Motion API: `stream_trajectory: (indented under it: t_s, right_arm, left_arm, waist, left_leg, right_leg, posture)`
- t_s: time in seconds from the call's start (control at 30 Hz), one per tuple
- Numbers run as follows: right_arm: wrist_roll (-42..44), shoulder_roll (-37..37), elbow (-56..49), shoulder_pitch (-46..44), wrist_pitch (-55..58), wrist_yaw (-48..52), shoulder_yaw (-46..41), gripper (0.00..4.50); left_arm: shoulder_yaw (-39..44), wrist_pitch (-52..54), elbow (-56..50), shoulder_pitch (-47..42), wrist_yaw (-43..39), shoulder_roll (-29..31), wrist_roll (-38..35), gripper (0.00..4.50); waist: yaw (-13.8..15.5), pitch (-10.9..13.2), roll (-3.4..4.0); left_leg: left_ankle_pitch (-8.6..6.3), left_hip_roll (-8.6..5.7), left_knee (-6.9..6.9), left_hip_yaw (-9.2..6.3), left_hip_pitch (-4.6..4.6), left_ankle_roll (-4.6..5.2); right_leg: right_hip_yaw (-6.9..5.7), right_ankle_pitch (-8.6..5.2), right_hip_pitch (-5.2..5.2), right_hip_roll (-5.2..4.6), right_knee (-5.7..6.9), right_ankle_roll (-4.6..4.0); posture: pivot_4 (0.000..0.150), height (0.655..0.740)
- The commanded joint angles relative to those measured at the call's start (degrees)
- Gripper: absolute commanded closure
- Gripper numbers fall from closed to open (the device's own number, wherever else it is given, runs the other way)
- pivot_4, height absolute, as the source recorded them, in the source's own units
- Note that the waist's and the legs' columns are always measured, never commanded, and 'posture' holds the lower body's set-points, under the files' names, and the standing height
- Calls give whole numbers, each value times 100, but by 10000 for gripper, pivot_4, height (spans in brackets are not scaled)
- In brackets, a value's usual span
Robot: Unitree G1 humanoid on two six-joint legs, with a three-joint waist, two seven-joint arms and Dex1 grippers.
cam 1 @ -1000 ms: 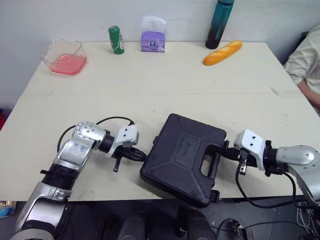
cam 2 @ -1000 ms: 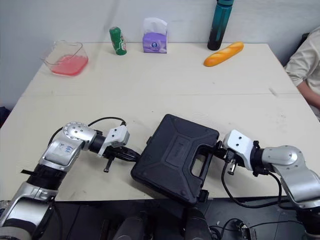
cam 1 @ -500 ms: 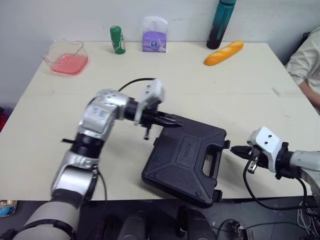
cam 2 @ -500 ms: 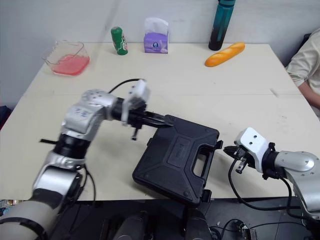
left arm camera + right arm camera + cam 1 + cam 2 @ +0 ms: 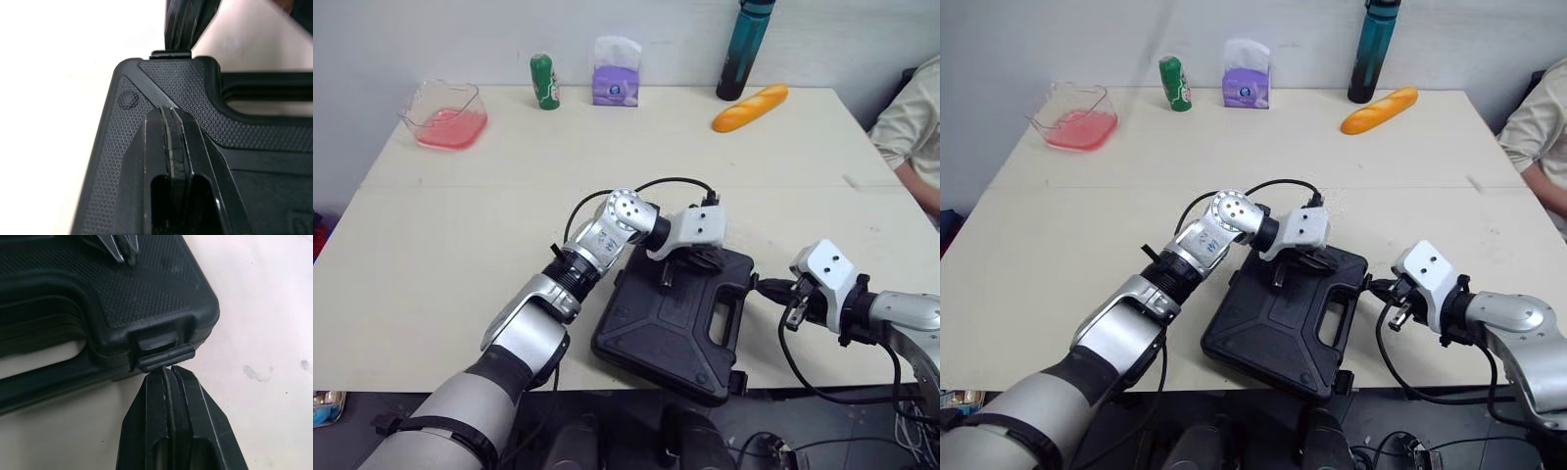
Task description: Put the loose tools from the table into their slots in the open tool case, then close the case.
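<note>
The black tool case [image 5: 671, 313] lies shut at the near edge of the counter [image 5: 460, 245] and hangs a little over it. The right hand [image 5: 167, 374], fingers pressed together, touches a latch [image 5: 164, 357] on the handle side of the case. The left hand [image 5: 171, 113], also pressed together, rests on the far corner of the lid. At the far edge stand a pink bowl [image 5: 443, 113] and a green can [image 5: 543, 80].

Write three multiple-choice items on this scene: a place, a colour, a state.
1. The bread lies: A) at the table's far right, near the bottle; B) at its near left corner; C) in its middle.
2. The can is: A) red; B) green; C) blue.
3. The tool case is: A) wide open; B) half open; C) closed.
Answers: 1 A, beside the teal bottle; 2 B, its body is green; 3 C, lid down under the left end effector.
</note>
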Motion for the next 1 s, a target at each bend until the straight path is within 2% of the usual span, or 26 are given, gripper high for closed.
stream_trajectory:
  t_s: [0.03,0.43,0.6,0.7,0.8,1.0]
  right_arm:
    - [115,38,-242,-151,44,-75,-10,45000]
    - [147,98,-299,-553,169,-196,355,45000]
    - [221,-288,-75,-250,242,-40,-458,45000]
    - [127,-431,3,74,157,21,-547,45000]
    - [0,-392,48,242,98,-58,-354,45000]
    - [-8,-109,-5,-43,104,-203,104,45000]
  left_arm:
    - [-606,-153,678,418,-110,108,737,44774]
    - [-499,-175,764,426,-56,-120,760,44774]
    - [-273,75,569,424,-259,-161,461,44774]
    - [-156,238,385,469,-398,-228,334,44774]
    - [-154,246,347,474,-347,-260,432,44774]
    - [-236,0,439,468,-262,-237,650,44774]
  waist:
    - [-10,-47,-5]
    - [-4,-100,-35]
    - [14,-99,-34]
    - [1,-100,-36]
    - [-4,-100,-34]
    - [5,-100,-34]
  left_leg:
    - [-2,0,0,-2,0,0]
    - [-9,0,-1,-9,3,5]
    - [-12,-3,-1,-10,-3,11]
    - [-14,-3,-4,-10,-2,14]
    - [-14,-2,-5,-9,-2,14]
    - [-15,-2,-5,-11,-3,14]
  right_leg:
    - [-1,-2,0,-10,0,-3]
    - [-9,-6,3,-21,-2,-11]
    - [-13,-6,3,-27,-7,-11]
    - [-16,-6,4,-25,-11,-11]
    - [-15,-6,4,-24,-10,-11]
    - [-16,-7,3,-27,-12,-11]
  posture:
    - [1500,7327]
    - [1500,7327]
    - [1500,7327]
    - [1500,7327]
    - [1500,7327]
    - [1500,7327]
